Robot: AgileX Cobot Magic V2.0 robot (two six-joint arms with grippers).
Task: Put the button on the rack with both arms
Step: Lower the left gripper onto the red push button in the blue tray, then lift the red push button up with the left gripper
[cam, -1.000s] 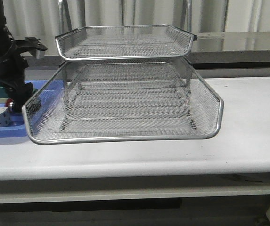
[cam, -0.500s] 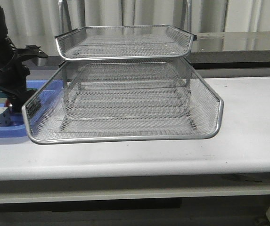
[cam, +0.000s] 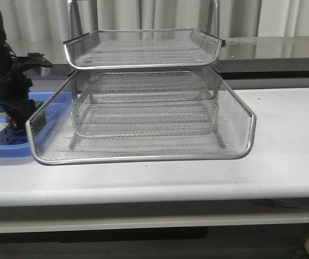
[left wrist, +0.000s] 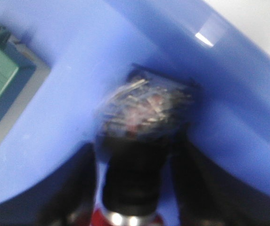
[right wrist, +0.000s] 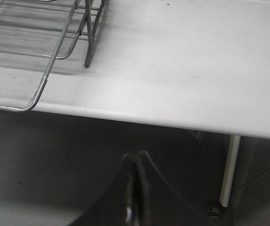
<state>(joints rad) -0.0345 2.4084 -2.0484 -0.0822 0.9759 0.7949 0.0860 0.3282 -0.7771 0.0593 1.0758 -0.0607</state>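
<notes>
The left arm reaches down at the far left, its gripper (cam: 15, 123) lowered just beside the rack (cam: 138, 156), its dark fingers (left wrist: 76, 188) closing around the button (left wrist: 135, 165). The right gripper (right wrist: 135, 188) hangs above the table edge near the rack's corner, fingers pressed together.

Shiny wire-mesh metal rack (cam: 143, 102), seemingly glossy blue plastic tray (cam: 3, 150), matt white table (cam: 283, 156).

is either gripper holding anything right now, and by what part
The left gripper holds nothing yet but is closing around the button's black body, over the blue tray. The right gripper is shut on nothing.
</notes>
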